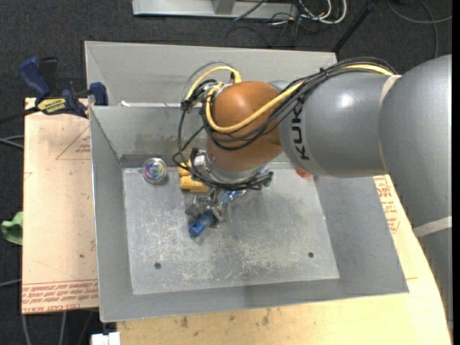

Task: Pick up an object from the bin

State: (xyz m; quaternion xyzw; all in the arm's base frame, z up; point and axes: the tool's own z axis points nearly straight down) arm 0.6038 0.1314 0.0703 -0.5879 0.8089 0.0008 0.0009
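Note:
My gripper (210,207) hangs low over the bin floor, left of centre, beneath the orange wrist cover. A small blue piece (200,224) lies on the floor right at its lower tip; whether it is gripped or only touched I cannot tell. A yellow cylindrical thing (189,182) lies just up and left of the gripper, partly hidden by the wrist. A shiny iridescent ball (154,169) rests near the bin's back left corner, apart from the gripper.
The big grey arm reaches in from the right and hides the bin's back right part. Cables loop over the orange cover. Bare scuffed floor spreads in front of and to the right of the gripper.

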